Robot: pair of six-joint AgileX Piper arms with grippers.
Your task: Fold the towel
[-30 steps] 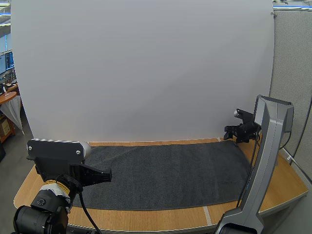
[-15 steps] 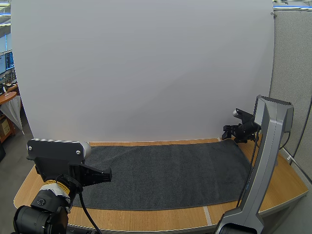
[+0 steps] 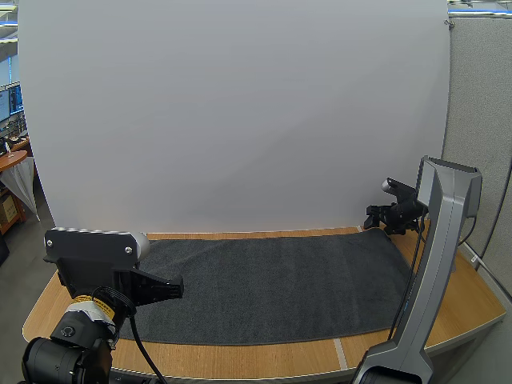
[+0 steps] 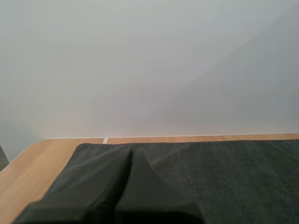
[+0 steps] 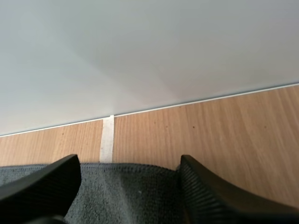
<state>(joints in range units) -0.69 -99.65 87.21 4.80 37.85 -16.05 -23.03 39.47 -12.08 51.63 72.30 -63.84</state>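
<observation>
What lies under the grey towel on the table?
The towel lies flat on the wooden table, which is bare around the towel's edges. Whatever is beneath the cloth itself is covered.

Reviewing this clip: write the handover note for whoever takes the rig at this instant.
Left end effector: shut on nothing, high over the left end of the towel.
Right end effector: open, fingers either side of the towel's far right edge, not closed on it.
Towel: spread out flat across the table.
Done: no fold yet.
Left: grip the far edge, probably with both arms, bring it over to the near edge, and release.
</observation>
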